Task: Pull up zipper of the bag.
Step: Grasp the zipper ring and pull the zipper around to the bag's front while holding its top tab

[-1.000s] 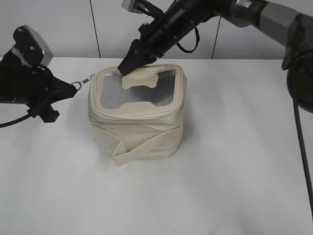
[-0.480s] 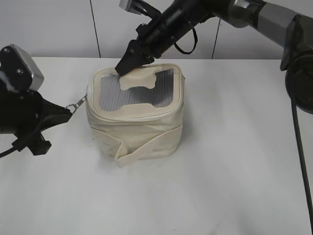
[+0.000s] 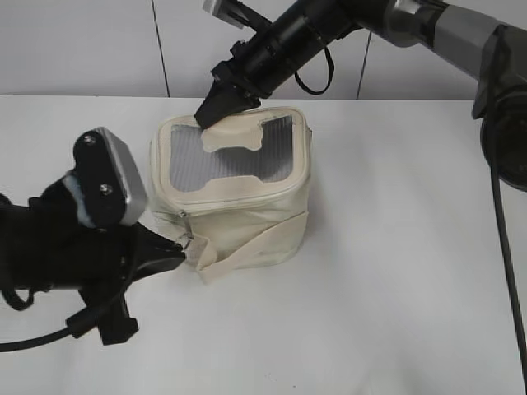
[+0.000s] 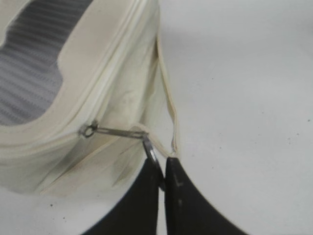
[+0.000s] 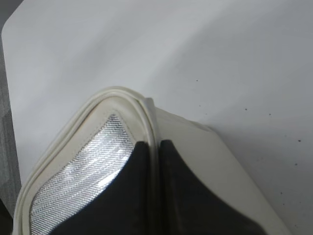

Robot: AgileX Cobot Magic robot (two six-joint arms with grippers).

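The cream bag stands mid-table, its grey mesh top with the cream patch facing up. The zipper runs round the top rim. Its silver slider sits at the bag's front left corner, with the ring pull stretched out from it. My left gripper is shut on the ring pull, at the bag's front left. My right gripper is shut on the bag's top rim at the far left corner; the rim seam runs between its fingers.
The wide cream strap wraps the bag's lower side, its loose end hanging beside my left gripper. A white wall with dark seams stands behind the white table. The right arm reaches across from the upper right.
My left gripper has moved from the bag's far left side round to its front left corner, toward the camera, drawing the ring pull and slider along the rim. The right gripper stays put.
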